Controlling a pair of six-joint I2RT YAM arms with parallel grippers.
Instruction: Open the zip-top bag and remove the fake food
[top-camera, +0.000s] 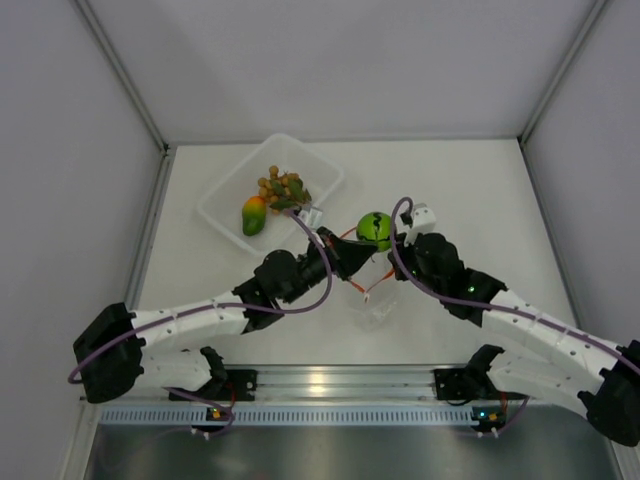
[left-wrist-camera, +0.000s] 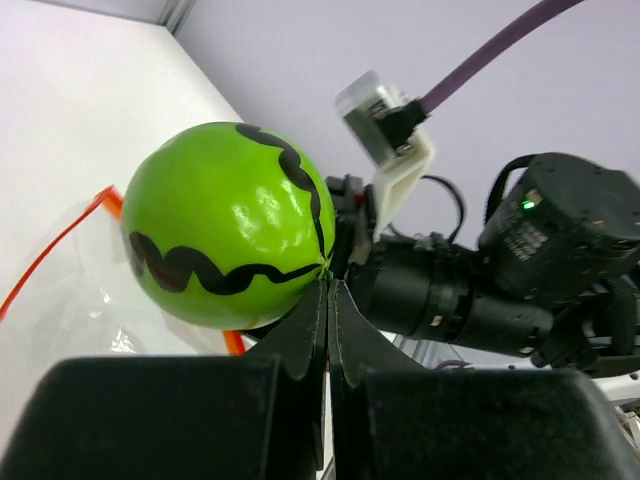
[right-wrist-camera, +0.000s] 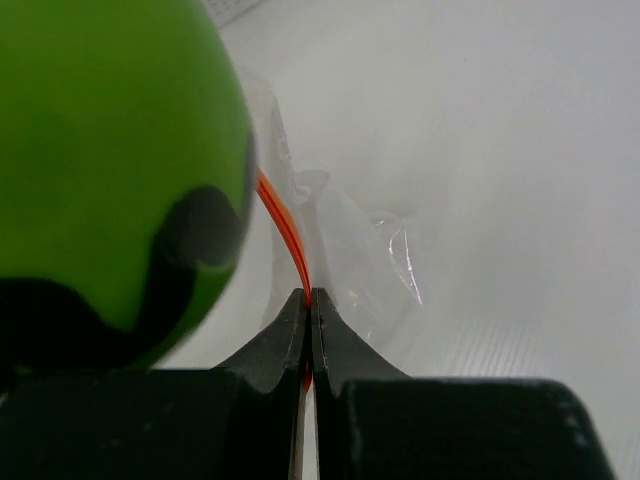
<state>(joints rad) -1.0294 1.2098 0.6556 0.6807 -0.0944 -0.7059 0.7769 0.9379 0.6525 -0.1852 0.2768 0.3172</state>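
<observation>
Last toy: ball (top-camera: 375, 230) at bag's (top-camera: 377, 302) 12 o'clock
Left pincer (left-wrist-camera: 327, 285), right pincer (right-wrist-camera: 308, 300) clamped tight on bag rim; next, 1 should let go, take ball.

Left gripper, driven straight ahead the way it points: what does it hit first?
Most likely the round green ball with black wavy marks, right at the closed tips of the left gripper. Behind it sits the right arm's black wrist.

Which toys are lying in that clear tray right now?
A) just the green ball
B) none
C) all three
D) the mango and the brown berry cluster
D: the mango and the cluster lie in the tray; the green ball is outside it.
</observation>
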